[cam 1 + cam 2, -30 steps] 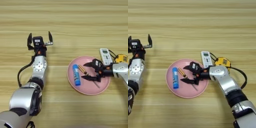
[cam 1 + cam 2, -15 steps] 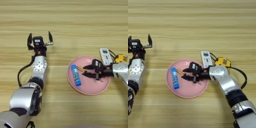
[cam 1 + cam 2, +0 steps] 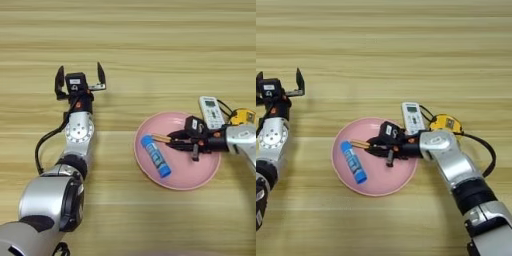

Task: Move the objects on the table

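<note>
Fingers of the right gripper (image 3: 372, 147) close on the thin chopsticks (image 3: 362, 145) over the pink plate (image 3: 376, 185); light, rigid, slippery: grip mid-length. Left gripper (image 3: 80, 80) idles wide open above the desk (image 3: 150, 50).

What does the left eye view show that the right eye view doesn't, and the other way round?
Left eye only: the left arm's full length down to its shoulder, with table to its left. Right eye only: the right arm past the elbow, its cable, and the whole tape measure. Both: the left gripper open and empty above the table; the right gripper over the plate, seemingly shut on the chopsticks; the glue stick on the plate; the remote beside it.
</note>
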